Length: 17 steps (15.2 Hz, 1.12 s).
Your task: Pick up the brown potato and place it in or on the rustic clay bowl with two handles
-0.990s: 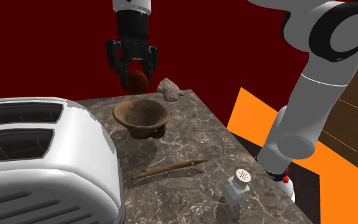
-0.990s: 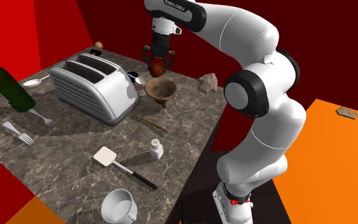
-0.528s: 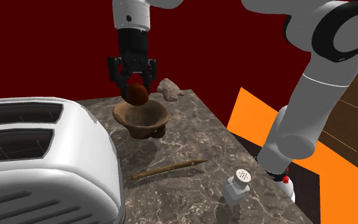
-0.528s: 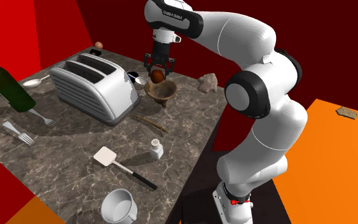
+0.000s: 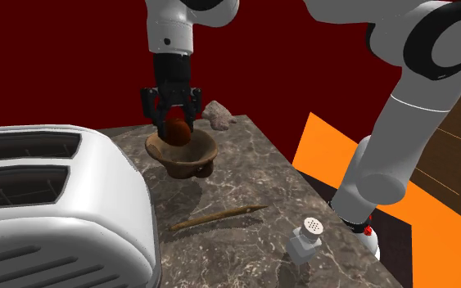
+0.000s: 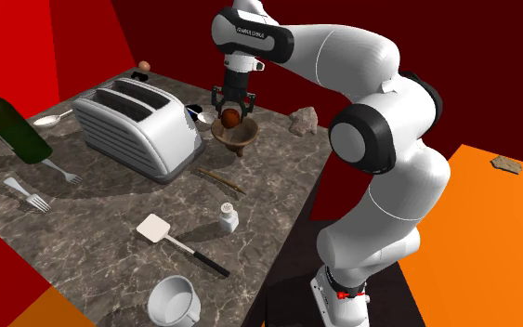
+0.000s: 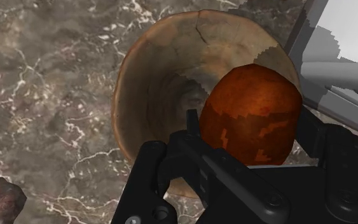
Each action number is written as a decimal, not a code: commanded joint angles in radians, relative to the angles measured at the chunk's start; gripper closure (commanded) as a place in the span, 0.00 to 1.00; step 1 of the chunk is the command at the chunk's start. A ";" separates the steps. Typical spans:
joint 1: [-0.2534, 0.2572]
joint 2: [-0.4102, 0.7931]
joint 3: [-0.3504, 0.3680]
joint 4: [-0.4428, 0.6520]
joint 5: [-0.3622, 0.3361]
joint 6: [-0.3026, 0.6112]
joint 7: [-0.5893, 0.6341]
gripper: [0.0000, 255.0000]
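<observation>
Hanging straight over the clay bowl, the black gripper has its two fingers closed part-way on the brown potato, one pressed to each flank. The potato is held, and I can't see it resting on anything. From where I stand it sits right at the bowl's mouth, its underside about level with the rim.

The wrist view shows a small offset. The potato is over the bowl's opening, a little toward the side nearest the white toaster, with the hollow's middle off to one side of it.

That offset is what I would watch. If the gripper lets go here, the potato should drop into the bowl's hollow. The bowl tapers to a small base, so a knock on its edge could rock it or shove it. That knock could come from a finger spreading as it opens.

A grey rock lies just beyond the bowl, and the counter's far edge is close behind, so anything bounced that way might go over. Shifting toward the bowl's centre before opening looks the safer course.
</observation>
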State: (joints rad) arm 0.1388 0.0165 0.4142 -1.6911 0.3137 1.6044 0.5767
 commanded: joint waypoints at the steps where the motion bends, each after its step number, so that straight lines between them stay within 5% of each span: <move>1: 0.000 -0.001 0.000 -0.003 0.000 0.002 -0.001 1.00; 4: 0.000 -0.001 0.000 -0.003 0.000 0.002 -0.001 1.00; 5: 0.000 -0.001 0.000 -0.003 0.000 0.002 -0.001 0.00; 10: 0.000 -0.001 0.000 -0.003 0.000 0.002 -0.001 0.00; 14: -0.011 0.041 -0.011 0.165 -0.017 -0.128 0.018 0.00; 17: -0.011 0.041 -0.011 0.165 -0.017 -0.128 0.018 0.00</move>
State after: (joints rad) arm 0.1275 0.0562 0.4029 -1.5302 0.2971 1.4797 0.5932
